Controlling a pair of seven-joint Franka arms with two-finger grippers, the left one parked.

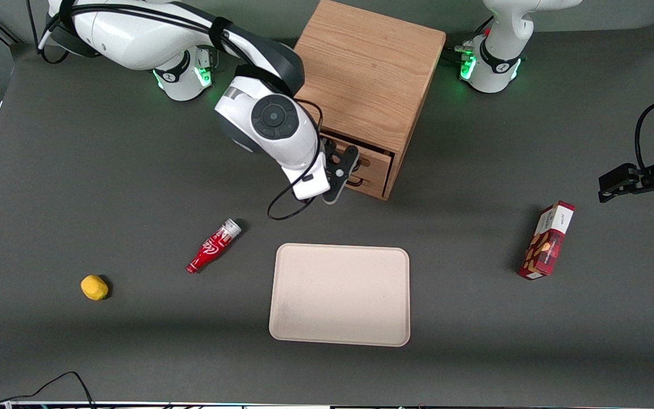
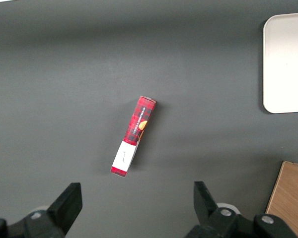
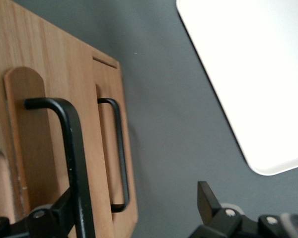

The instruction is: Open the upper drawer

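Observation:
The oak cabinet point(image 1: 369, 62) stands at the middle of the table, farther from the front camera than the tray. The upper drawer point(image 1: 375, 161) looks pushed in. In the right wrist view its front point(image 3: 39, 99) carries a thin black wire handle point(image 3: 72, 148). The bottom drawer point(image 3: 107, 124) with its own black handle point(image 3: 120, 153) shows below it. My right gripper point(image 1: 343, 175) is right in front of the drawers and is open. In the right wrist view the gripper point(image 3: 134, 196) has the upper handle between its fingers, close against one finger point(image 3: 52, 215). The fingers are not closed on it.
A cream tray point(image 1: 339, 294) lies nearer the front camera than the cabinet. A red cola bottle point(image 1: 213, 246) and a yellow lump point(image 1: 94, 287) lie toward the working arm's end. A red snack box point(image 1: 548, 240), also in the left wrist view point(image 2: 133, 135), lies toward the parked arm's end.

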